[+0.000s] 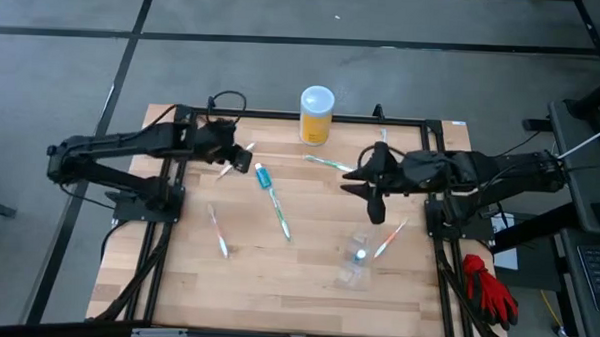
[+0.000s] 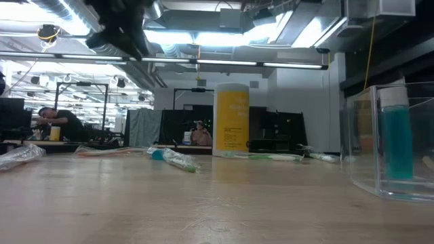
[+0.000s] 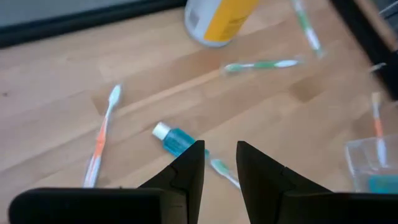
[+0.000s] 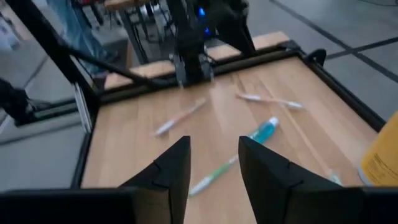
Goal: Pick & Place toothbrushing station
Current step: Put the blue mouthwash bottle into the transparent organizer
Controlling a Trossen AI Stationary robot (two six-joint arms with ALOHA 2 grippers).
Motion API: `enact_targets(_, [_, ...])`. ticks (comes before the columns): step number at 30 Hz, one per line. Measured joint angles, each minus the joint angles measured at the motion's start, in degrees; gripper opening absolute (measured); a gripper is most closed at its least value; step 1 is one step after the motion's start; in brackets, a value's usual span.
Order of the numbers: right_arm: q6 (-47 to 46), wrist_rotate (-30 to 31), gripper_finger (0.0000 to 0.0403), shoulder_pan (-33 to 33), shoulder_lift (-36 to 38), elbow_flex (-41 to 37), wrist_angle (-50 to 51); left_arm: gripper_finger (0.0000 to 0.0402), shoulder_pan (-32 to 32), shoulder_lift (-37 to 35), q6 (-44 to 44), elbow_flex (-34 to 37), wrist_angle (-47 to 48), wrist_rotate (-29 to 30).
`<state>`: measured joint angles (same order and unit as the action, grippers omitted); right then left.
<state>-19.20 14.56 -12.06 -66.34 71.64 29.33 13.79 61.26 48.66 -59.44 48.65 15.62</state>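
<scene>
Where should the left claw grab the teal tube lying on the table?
Grip the tube across its teal body, just behind the white cap, coming straight down from above. It lies flat on the table, so its top and two long sides are free. Take care: a green toothbrush lies right at its tail end. The left claw is already close.

Slim toothbrushes (image 1: 280,217) lie scattered flat around the teal tube (image 1: 263,175); the clear cup (image 1: 358,256) stands nearby.

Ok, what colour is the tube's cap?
White, on a teal-blue tube. It shows best in the left wrist view, just beyond the left gripper.
</scene>
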Motion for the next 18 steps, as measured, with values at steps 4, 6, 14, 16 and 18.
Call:
enact_targets(4, [-4.6,-0.2,0.0137,1.2,0.0,0.1,-4.6,0.0090,5.9,5.1,0.5,0.0,0.2,-6.1])
enact_targets(6, [-5.9,-0.5,0.0137,1.6,0.0,0.1,-5.5,0.0090,7.6,8.2,0.2,0.0,1.6,-8.3])
enact_targets(14, [-6.3,-0.6,0.0137,1.6,-0.1,0.1,-8.4,0.0090,5.1,20.3,5.5,0.0,1.9,-7.1])
enact_targets(16, [-6.3,-0.6,0.0137,1.6,-0.1,0.1,-8.4,0.0090,3.8,22.9,7.3,0.0,0.6,-5.3])
enact_targets(18, [-6.3,-0.6,0.0137,1.6,-0.1,0.1,-8.5,0.0090,2.9,24.9,10.3,0.0,-0.7,-2.8])
